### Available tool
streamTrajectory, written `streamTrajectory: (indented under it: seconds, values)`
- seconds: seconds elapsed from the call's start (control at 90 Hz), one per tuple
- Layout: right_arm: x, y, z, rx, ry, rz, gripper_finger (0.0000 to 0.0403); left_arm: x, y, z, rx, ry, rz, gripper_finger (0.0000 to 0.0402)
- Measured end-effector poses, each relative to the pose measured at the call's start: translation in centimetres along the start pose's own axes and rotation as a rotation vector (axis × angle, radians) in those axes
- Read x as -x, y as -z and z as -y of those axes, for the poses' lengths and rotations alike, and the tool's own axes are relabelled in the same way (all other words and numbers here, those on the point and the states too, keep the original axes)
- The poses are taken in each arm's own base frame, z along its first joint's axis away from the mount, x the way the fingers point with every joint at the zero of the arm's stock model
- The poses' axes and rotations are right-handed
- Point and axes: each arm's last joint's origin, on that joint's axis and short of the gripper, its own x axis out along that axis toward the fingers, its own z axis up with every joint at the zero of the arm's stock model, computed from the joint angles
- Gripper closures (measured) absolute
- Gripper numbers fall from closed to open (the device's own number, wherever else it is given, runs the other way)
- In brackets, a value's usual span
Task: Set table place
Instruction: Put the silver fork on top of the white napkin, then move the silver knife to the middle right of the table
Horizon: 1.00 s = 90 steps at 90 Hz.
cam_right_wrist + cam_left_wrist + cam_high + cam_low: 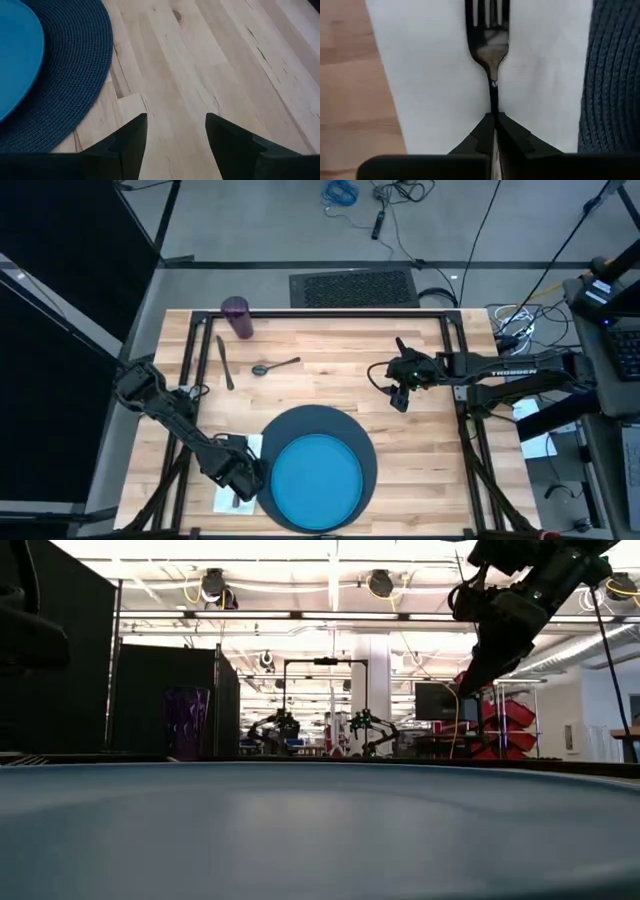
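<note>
A metal fork point(492, 45) is over the white napkin point(430, 75), which lies on the table point(420, 460) just left of the dark round mat point(322, 423). A bright blue plate point(315, 480) sits on the mat. My left gripper point(494, 116) is shut on the fork, low over the napkin point(222, 498). My right gripper point(176, 117) hangs open above bare wood, right of the mat point(75, 75), with nothing between its fingers. At the far left, a knife point(225, 362) and a spoon point(275, 367) lie flat and a purple cup point(237, 317) stands upright. My left gripper pinches the fork's thin handle point(493, 102) between its two fingers, just behind the neck. The fingers lie along the fork, tines pointing away from them. The fork is over the napkin; whether it rests on it I cannot tell.
Black frame bars point(190, 370) run along the table's left, far and right sides. The plate's rim point(320, 830) fills the low view's foreground, with the cup point(187, 723) behind it. There is bare wood to the right of the mat point(430, 470).
</note>
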Motion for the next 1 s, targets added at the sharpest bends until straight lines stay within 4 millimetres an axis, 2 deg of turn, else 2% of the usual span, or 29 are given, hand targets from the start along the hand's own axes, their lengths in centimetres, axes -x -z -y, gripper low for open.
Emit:
streamTrajectory:
  seconds: [0.389,0.611,0.722,0.867,1.0]
  values:
    - [0.0,0.0,0.0,0.0,0.0,0.001,0.0216,0.0,0.0,0.0,-0.014,0.002,-0.004,0.0337]
    - [0.0,-0.1,0.0,-0.001,-0.001,0.009,0.0216,0.7,0.1,0.2,-0.041,0.01,0.002,0.0331]
    - [0.0,-0.1,0.0,-0.001,-0.003,0.014,0.0216,2.8,0.0,0.0,-0.047,0.006,0.033,0.0331]
    - [0.0,-0.3,-0.1,0.022,-0.005,0.03,0.0216,7.0,-0.7,-0.5,-0.124,0.04,0.11,0.0331]
    - [0.0,-0.4,-0.1,0.048,-0.006,0.037,0.0216,10.8,-1.1,-0.2,-0.299,0.224,0.257,0.0331]
